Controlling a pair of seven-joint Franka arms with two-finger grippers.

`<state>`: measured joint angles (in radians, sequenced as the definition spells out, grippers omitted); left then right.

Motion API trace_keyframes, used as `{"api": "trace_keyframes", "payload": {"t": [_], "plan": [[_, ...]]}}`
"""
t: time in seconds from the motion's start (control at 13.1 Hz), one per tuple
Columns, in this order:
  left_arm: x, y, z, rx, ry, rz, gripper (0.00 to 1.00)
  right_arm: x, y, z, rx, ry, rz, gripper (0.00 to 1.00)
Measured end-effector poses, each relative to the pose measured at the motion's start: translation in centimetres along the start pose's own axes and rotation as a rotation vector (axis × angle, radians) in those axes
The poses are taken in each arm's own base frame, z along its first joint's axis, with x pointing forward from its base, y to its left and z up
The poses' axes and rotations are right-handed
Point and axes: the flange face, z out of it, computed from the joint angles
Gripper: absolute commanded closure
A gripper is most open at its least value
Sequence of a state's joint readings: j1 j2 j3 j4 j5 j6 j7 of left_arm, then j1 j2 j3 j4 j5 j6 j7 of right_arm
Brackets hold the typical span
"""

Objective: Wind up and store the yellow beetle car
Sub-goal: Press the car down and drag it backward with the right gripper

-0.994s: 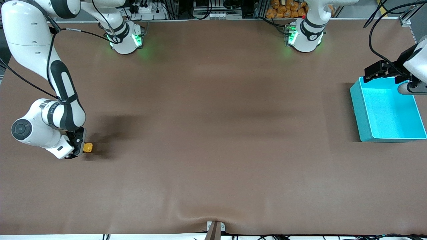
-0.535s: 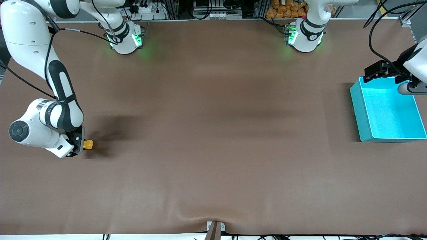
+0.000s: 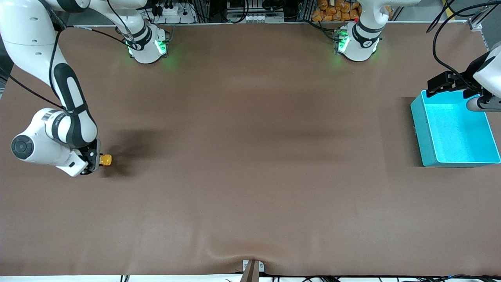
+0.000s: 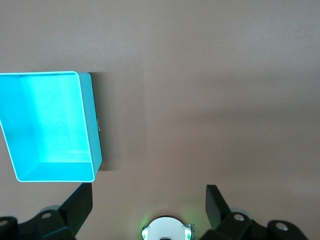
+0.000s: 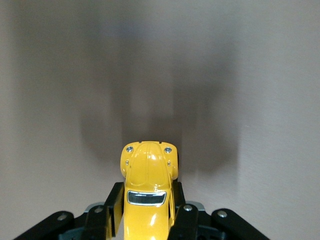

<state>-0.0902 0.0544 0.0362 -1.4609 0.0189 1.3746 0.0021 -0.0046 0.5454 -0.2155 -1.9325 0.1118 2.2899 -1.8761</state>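
The yellow beetle car (image 3: 105, 159) is a tiny rounded yellow toy with a dark window, at the right arm's end of the table. My right gripper (image 3: 97, 160) is shut on it. In the right wrist view the car (image 5: 148, 185) sits between the black fingers (image 5: 113, 205) with its nose sticking out past them, low over the brown table. My left gripper (image 3: 440, 85) hangs open and still above the turquoise bin's (image 3: 419, 129) corner nearest the bases. In the left wrist view its gripper (image 4: 147, 202) holds nothing, and the bin (image 4: 93, 125) lies off to one side.
The brown table cover (image 3: 250, 156) has a wrinkle at its front edge near a small bracket (image 3: 252, 268). The left arm's base (image 4: 166, 231) shows between the left fingers. Cables and boxes line the table's edge by the bases.
My right gripper has carried the car a short way toward the arms' bases. The left arm and the bin have not moved.
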Motion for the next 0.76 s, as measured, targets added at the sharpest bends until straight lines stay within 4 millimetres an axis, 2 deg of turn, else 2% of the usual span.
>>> {"api": "trace_keyframes", "payload": {"t": [0.46, 0.76], "plan": [[0.2, 0.0, 0.1, 0.0, 0.004, 0.0, 0.0, 2.1, -4.7, 0.9, -0.059, -0.003, -0.049, 0.7], [0.6, 0.0, 0.0, 0.0, 0.029, 0.0, 0.0, 2.6, -5.9, 1.1, -0.086, -0.01, -0.053, 0.7]]}}
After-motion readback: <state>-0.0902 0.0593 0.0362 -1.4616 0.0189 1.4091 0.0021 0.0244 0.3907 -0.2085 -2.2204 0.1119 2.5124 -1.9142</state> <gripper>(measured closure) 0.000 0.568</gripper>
